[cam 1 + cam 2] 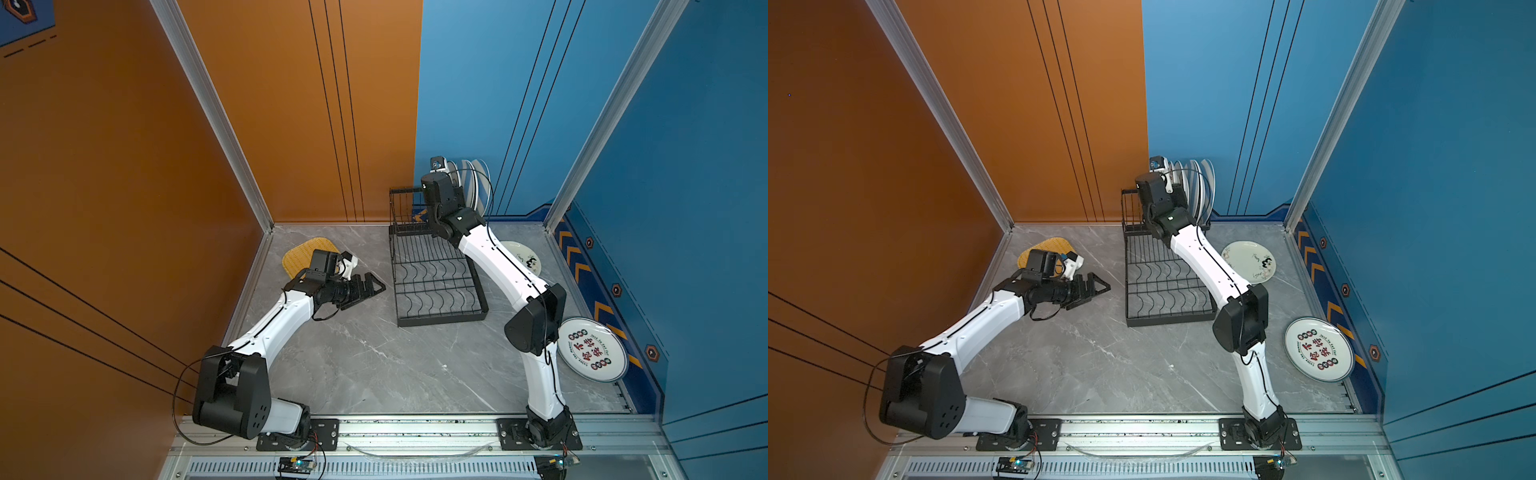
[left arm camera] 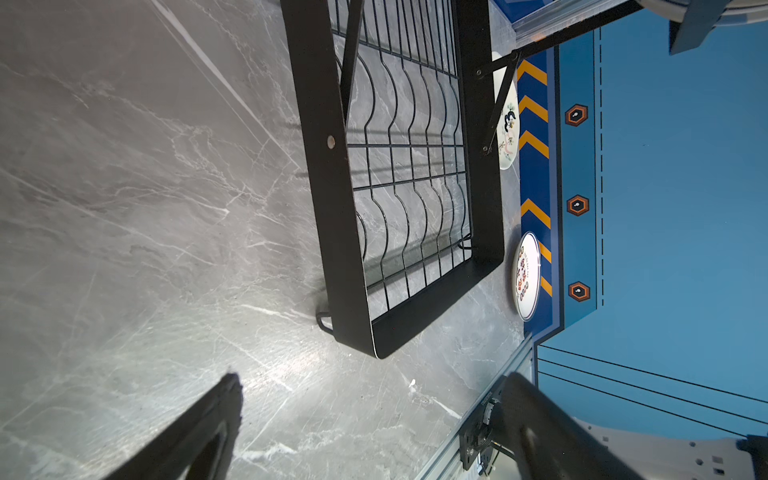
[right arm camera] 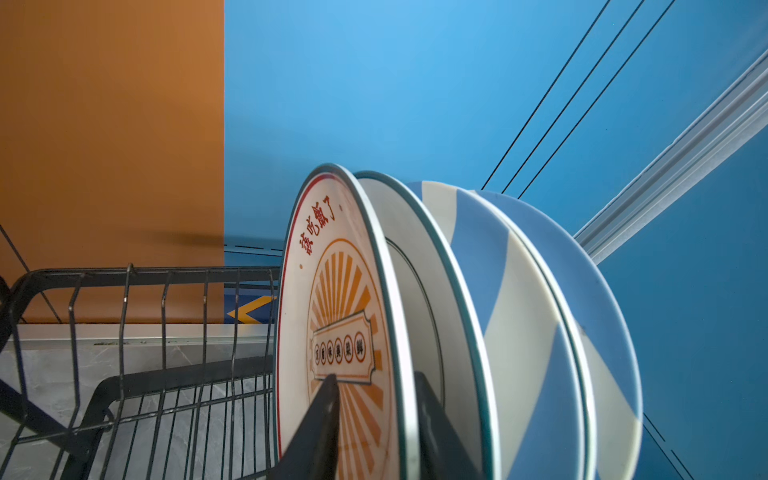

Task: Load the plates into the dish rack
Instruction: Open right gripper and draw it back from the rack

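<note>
Vertically on edge in dish rack (image 3: 145, 272): sunburst plate (image 3: 332, 291); right gripper (image 3: 376, 376) apart astride it, left gripper (image 2: 372, 376) agape.

Four plates (image 3: 332, 291) stand upright in black rack (image 1: 440, 321); three lie outside.

Both top views look down from high in front; both close wrist views share the dish rack (image 2: 332, 208).

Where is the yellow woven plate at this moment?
In both top views the yellow woven plate lies on the table near its back left corner, partly hidden by the left arm, left of the dish rack.
</note>
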